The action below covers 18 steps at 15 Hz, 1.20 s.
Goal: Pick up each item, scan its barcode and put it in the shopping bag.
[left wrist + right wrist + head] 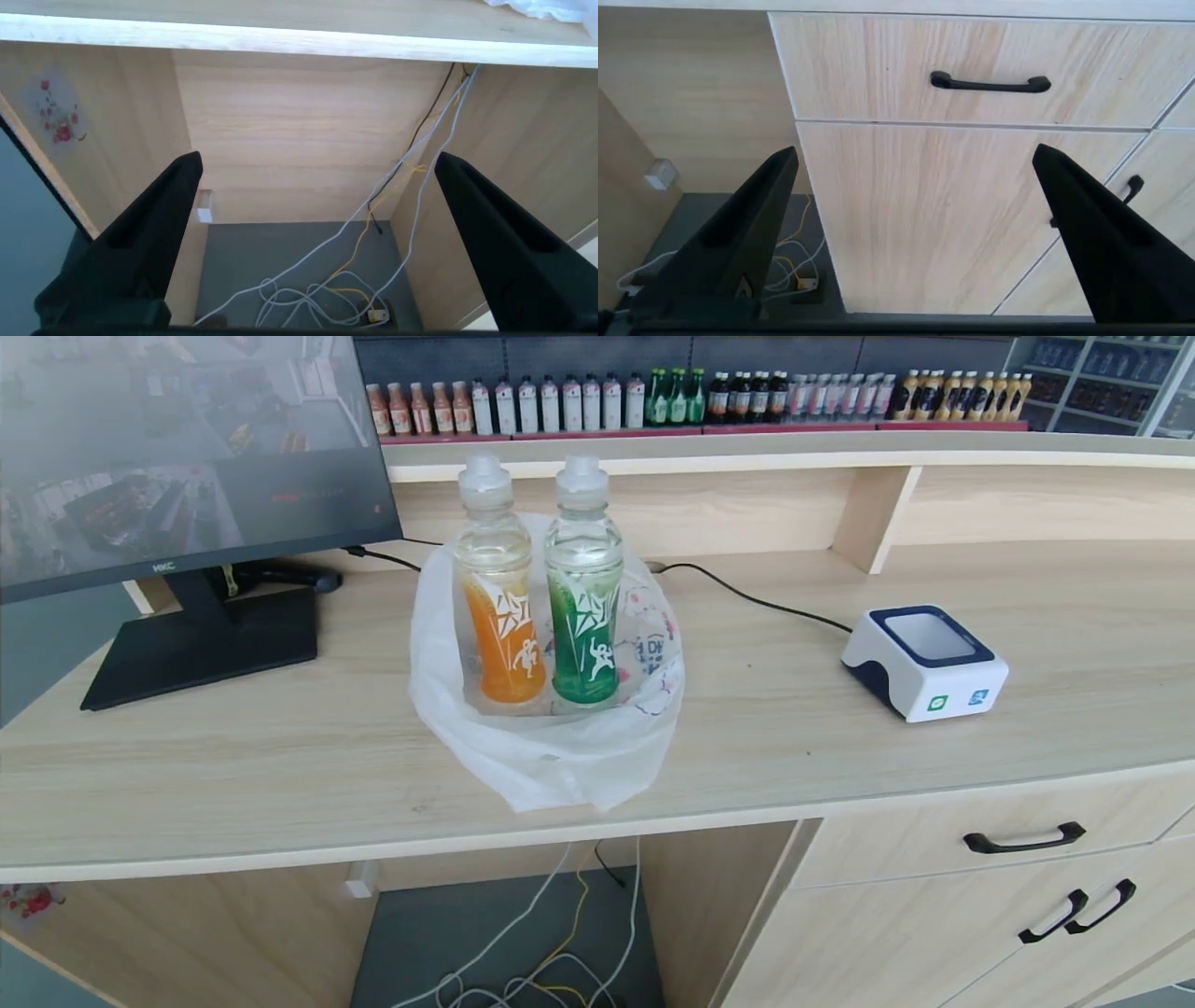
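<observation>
**Both grippers spread wide below the counter, two bottles in the bag**

Nearest the robot, the left gripper (316, 159) is held low, below the counter's front edge. It points into the open recess under the counter (280, 765). Its two dark fingers (154, 233) are spread wide with nothing between them. Beyond them, loose cables (318, 294) lie tangled on the floor of the recess.

The right gripper (915, 149) is at a similar low level and faces the wooden drawer (971, 65) fronts. Its fingers are just as wide apart and hold nothing. A black handle (990, 84) sits on the drawer ahead of it.

On the countertop, the white shopping bag (551, 756) sits near the front edge, its mouth open and rolled down. Two bottles stand upright inside it, side by side and close together. The orange bottle (504, 644) is on the robot's left and the green bottle (585, 635) on its right, both with pale caps.

To the right of the bag and well apart from it, the scanner (924, 663) rests on the counter, a white and blue box with its window facing up. A black cord (747, 599) runs from it toward the back of the counter, behind the bag.

To the left, a dark monitor (177, 448) stands on its flat base. Farthest back, a shelf (691, 397) carries a row of bottled drinks.
</observation>
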Tool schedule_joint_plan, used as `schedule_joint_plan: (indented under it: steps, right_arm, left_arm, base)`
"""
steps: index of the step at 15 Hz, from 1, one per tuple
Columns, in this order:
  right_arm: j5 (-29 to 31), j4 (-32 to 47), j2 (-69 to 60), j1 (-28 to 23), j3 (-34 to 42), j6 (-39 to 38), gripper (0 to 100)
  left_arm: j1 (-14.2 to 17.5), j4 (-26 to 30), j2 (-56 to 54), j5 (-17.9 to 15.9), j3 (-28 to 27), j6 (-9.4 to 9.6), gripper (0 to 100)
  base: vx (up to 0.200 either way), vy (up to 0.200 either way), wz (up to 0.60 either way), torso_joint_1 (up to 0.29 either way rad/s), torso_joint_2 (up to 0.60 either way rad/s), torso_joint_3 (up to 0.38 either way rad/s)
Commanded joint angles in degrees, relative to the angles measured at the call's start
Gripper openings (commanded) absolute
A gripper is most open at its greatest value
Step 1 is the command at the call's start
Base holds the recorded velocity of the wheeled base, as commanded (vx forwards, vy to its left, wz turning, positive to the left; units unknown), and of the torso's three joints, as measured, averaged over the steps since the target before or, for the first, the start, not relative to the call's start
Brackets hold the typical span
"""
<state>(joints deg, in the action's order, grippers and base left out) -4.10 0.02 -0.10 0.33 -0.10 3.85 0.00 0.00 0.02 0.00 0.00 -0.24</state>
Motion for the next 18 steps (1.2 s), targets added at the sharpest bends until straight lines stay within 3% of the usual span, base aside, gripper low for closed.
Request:
schedule_joint_plan:
  steps: [1,18]
  right_arm:
    - [-0.03,-0.02,0.1,0.02,0.01,0.01,100]
    - [-0.03,-0.02,0.1,0.02,0.01,0.01,100]
  left_arm:
    - [0.0,0.0,-0.02,0.0,0.0,-0.02,100]
    - [0.0,0.0,-0.02,0.0,0.0,-0.2,100]
  base:
    - [0.0,-0.2,0.0,-0.002,0.0,0.002]
    - [0.0,-0.188,0.0,0.003,0.0,0.002]
